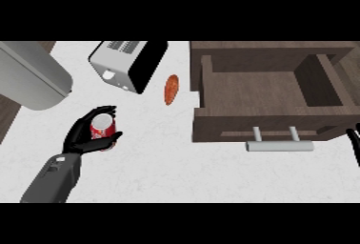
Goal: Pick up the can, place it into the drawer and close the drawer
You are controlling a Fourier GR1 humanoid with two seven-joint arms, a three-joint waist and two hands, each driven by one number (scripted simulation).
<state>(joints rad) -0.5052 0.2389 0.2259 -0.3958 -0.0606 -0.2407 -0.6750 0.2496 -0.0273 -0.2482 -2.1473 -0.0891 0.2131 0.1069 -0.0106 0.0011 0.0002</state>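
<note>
A red can (103, 128) with a silver top stands upright on the white counter at the left. My left hand (85, 137) is curled round it, fingers behind and thumb in front. The brown wooden drawer (267, 90) stands pulled open at the right, its inside bare, with a silver bar handle (280, 144) on its front. Only the fingers of my right hand (354, 143) show at the right edge, beside the drawer's front corner.
A white and black toaster (128, 64) lies at the back, left of the drawer. An orange-red oval object (171, 88) rests between toaster and drawer. A large grey rounded thing (32, 74) fills the far left corner.
</note>
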